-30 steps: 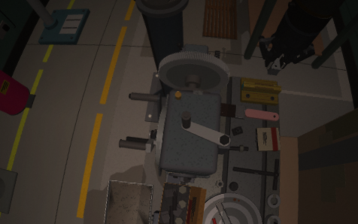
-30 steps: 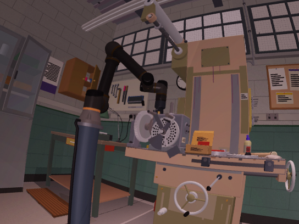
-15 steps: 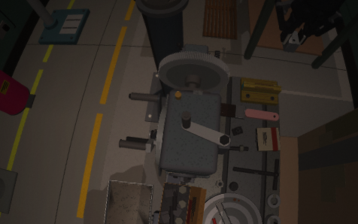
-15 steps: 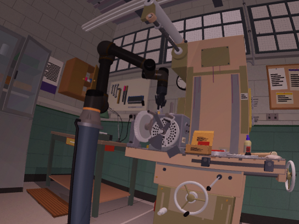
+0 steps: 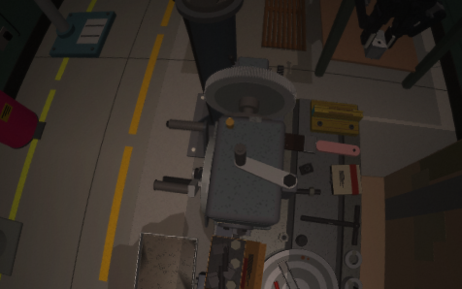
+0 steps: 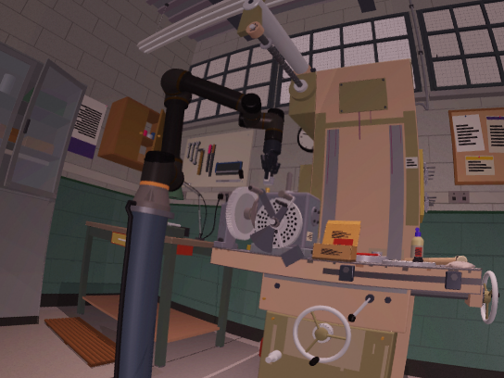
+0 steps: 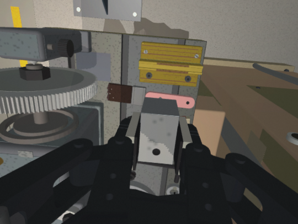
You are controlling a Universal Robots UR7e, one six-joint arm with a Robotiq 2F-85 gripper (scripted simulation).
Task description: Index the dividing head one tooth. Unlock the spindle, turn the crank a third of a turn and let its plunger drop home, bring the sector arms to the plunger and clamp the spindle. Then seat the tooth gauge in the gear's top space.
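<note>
The index plate and sector arms (image 6: pixel 273 217) are hidden from above and show only from the second side camera, with the crank (image 6: pixel 259 199) across the plate. My gripper (image 7: pixel 157 138) has its two fingers clamped on the sides of a grey steel block, the tooth gauge (image 7: pixel 157 132), and hangs above the dividing head (image 5: pixel 245 174), near the gear (image 5: pixel 249 93). The gear's toothed rim (image 7: pixel 47 96) lies left of the gauge in the wrist camera. On top of the head sits the lock lever (image 5: pixel 264 170).
Behind stands the mill column (image 6: pixel 366 157). On the table beside the head lie a yellow block (image 5: pixel 336 117), a pink tag (image 5: pixel 338 148), a red-and-white box (image 5: pixel 345 179) and a T-handle (image 5: pixel 332 224). The arm's pedestal (image 6: pixel 139 278) stands left.
</note>
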